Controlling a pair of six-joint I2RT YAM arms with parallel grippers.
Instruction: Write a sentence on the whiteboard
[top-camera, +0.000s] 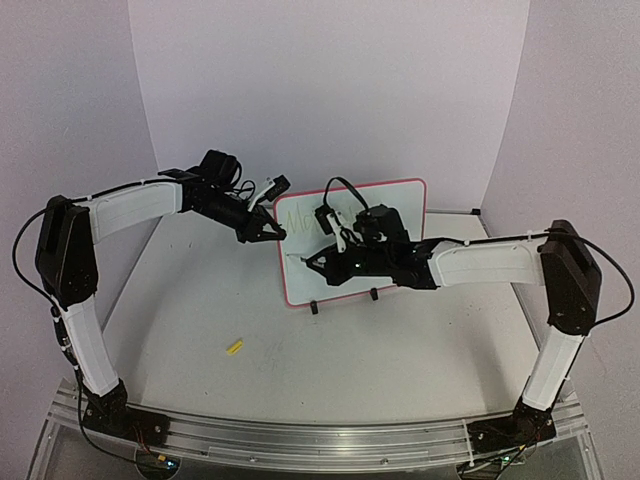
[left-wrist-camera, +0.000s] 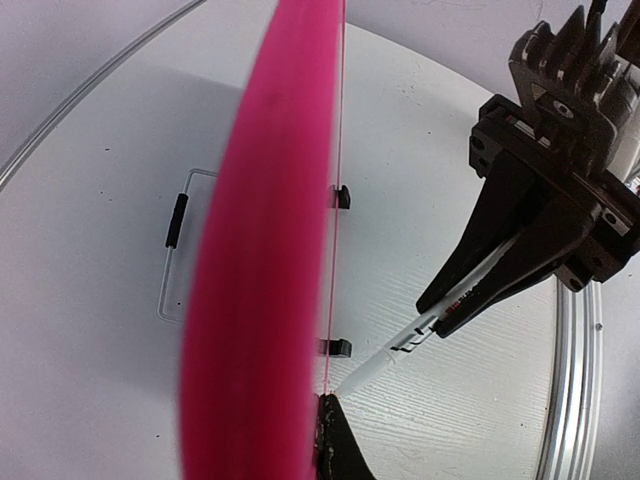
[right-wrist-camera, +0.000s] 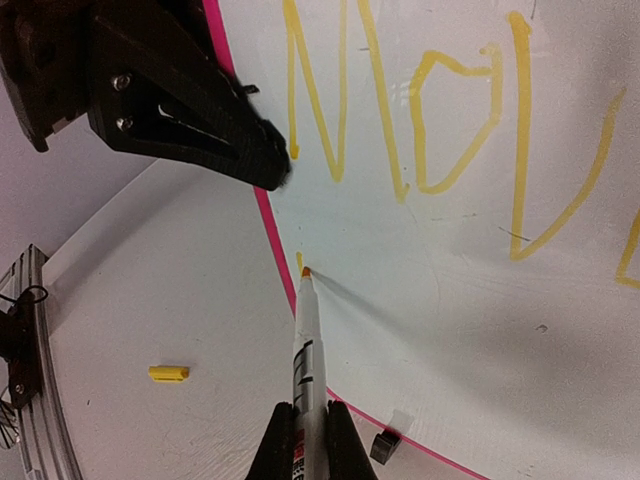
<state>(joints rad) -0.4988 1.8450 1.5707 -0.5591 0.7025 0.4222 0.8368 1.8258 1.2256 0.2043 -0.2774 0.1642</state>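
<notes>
The whiteboard (top-camera: 400, 215) stands upright on two black feet at mid-table, pink frame around it. The sentence (right-wrist-camera: 440, 120) starts in yellow capitals along the top; in the top view (top-camera: 300, 213) it is faint. My left gripper (top-camera: 272, 233) is shut on the board's left edge; in its wrist view (left-wrist-camera: 325, 405) the blurred pink frame (left-wrist-camera: 260, 250) fills the middle and hides one finger. My right gripper (top-camera: 325, 262) is shut on a white marker (right-wrist-camera: 308, 350). The marker's yellow tip touches the board's lower left, beside a short yellow stroke.
A small yellow marker cap (top-camera: 235, 347) lies on the table in front of the board, left of centre, also in the right wrist view (right-wrist-camera: 168, 373). A metal rail (top-camera: 300, 435) runs along the near table edge. White walls enclose the back and sides.
</notes>
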